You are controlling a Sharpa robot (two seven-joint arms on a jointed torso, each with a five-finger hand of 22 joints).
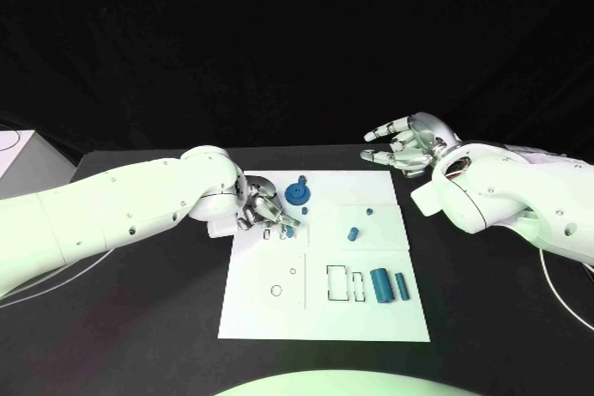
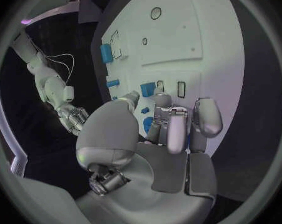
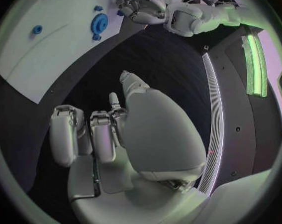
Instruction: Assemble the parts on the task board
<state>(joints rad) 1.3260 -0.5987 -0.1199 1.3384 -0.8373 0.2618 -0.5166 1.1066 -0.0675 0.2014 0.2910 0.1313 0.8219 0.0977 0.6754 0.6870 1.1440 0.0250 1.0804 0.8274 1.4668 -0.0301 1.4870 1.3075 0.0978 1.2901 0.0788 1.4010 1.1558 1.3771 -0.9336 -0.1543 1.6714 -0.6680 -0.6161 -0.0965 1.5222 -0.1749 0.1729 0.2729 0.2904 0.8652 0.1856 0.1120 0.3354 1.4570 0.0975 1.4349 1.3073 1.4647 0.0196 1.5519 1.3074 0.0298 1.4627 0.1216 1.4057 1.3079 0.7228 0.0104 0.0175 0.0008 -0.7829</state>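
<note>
Two hands are over the black bench: the left hand sits at the left edge of the white task board, fingers curled down onto a small blue part, though whether they pinch it I cannot tell. A blue gear lies just right of that hand, with other blue parts toward the near right. The right hand hovers with fingers spread and holding nothing past the board's far right corner, well apart from the parts.

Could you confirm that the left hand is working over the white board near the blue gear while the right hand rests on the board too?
Not quite: the head view shows the right hand raised over the bare black table, off the board. The left hand is indeed by the gear.
</note>
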